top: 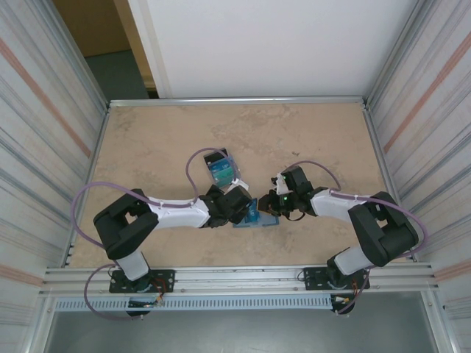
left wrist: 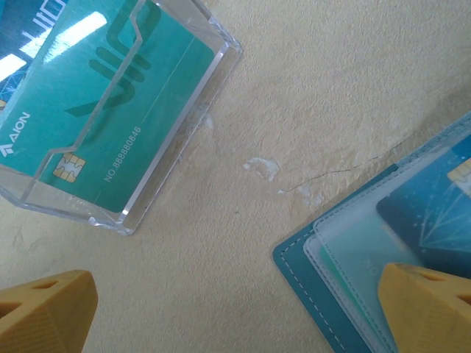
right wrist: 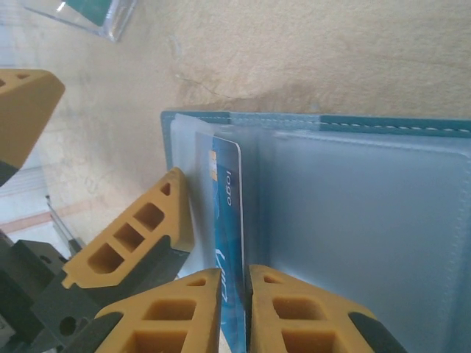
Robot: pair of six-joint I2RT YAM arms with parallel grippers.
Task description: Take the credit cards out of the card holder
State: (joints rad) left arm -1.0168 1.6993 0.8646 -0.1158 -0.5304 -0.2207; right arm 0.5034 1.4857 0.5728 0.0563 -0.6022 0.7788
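Observation:
The card holder lies open on the table, teal with frosted pockets; from above it sits between the two grippers. A blue credit card stands on edge out of a pocket. My right gripper is closed narrowly round its near end, one finger on each face. My left gripper is wide open, and its right fingertip rests on the holder's corner beside the blue card. From above, the left gripper and the right gripper nearly meet.
A clear plastic box holding a teal card lies just beyond the left gripper. Metal rails edge the tan table, with corrugated walls on both sides. A left fingertip crowds close to my right fingers.

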